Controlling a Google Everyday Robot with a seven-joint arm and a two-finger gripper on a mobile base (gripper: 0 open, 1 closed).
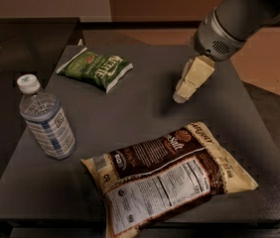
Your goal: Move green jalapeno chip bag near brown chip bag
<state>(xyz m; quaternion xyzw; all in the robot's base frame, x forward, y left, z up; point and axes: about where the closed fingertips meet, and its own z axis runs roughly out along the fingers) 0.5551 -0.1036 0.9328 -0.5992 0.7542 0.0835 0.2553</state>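
The green jalapeno chip bag [95, 68] lies flat at the far left of the dark table [150, 103]. The brown chip bag [167, 175] lies at the table's front, label side up. My gripper [182, 94] hangs from the arm at the upper right, above the table's middle right, well to the right of the green bag and behind the brown bag. It holds nothing that I can see.
A clear water bottle [46, 119] with a white cap stands upright at the table's left, in front of the green bag. The table's right edge drops to an orange-brown floor [274, 68].
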